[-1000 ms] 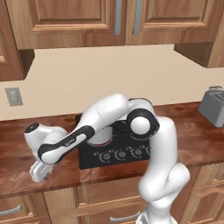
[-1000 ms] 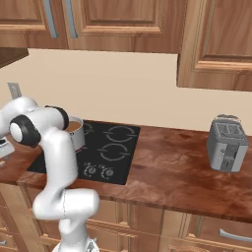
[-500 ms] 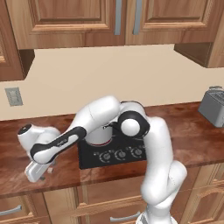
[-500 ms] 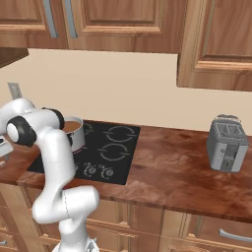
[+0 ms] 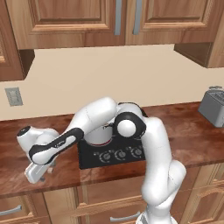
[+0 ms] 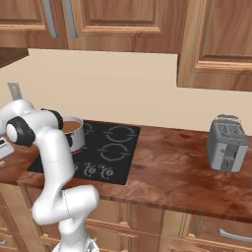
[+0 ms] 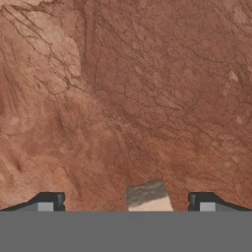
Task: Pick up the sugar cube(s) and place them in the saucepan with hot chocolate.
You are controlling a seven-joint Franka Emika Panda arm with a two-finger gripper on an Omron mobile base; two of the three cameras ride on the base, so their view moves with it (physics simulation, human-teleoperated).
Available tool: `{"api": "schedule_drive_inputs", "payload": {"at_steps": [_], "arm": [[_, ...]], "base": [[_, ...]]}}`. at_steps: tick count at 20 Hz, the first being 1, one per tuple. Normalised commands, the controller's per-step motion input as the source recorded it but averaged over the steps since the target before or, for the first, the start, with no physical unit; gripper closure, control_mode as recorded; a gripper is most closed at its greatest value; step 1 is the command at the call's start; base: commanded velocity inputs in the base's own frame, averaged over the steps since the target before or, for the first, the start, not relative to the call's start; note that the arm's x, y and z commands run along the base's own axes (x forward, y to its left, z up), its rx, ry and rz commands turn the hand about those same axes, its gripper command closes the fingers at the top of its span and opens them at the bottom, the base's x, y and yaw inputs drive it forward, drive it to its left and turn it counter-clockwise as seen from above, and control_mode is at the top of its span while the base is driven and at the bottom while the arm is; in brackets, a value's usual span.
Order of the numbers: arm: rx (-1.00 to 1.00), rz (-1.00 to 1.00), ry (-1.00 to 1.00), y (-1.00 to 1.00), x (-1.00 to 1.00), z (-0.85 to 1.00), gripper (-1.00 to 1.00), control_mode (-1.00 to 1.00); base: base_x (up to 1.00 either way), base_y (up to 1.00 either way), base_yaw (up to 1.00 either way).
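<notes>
At the far left of the left base view the tool (image 5: 38, 171) hangs low over the brown desk (image 5: 13, 170), well away from the cooktop. In the hand view its two dark fingertips (image 7: 49, 201) stand wide apart, released, with the sugar cube (image 7: 147, 195) lying on the desk between them, nearer the right-hand tip and touching neither as far as can be seen. Further right, the saucepan (image 6: 73, 133) sits on the black cooktop (image 6: 110, 152), brown liquid showing inside; the grey toaster (image 6: 226, 143) stands at the far right of the desk. By my reading the task is at the reach: nothing is grasped yet, so closing, lifting, carrying and dropping into the saucepan all remain
</notes>
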Motion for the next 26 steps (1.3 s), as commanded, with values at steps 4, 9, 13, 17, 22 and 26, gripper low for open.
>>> {"api": "schedule_drive_inputs", "payload": {"at_steps": [4, 9, 13, 17, 22, 26], "arm": [[0.00, 0.00, 0.00, -0.05, 0.10, -0.14, -1.00, -1.00], [0.00, 0.00, 0.05, -0.25, 0.11, -0.22, -1.00, -1.00], [0.00, 0.00, 0.08, -0.39, 0.26, -0.16, -1.00, -1.00], [0.00, 0.00, 0.01, -0.09, 0.18, -0.08, -1.00, -1.00], [0.00, 0.00, 0.00, 0.00, 0.13, -0.01, -1.00, -1.00], [0.00, 0.00, 0.00, 0.00, 0.00, 0.00, -1.00, -1.00]], "base": [[0.00, 0.00, 0.00], [0.00, 0.00, 0.00], [0.00, 0.00, 0.00], [0.00, 0.00, 0.00], [0.00, 0.00, 0.00], [0.00, 0.00, 0.00]]}}
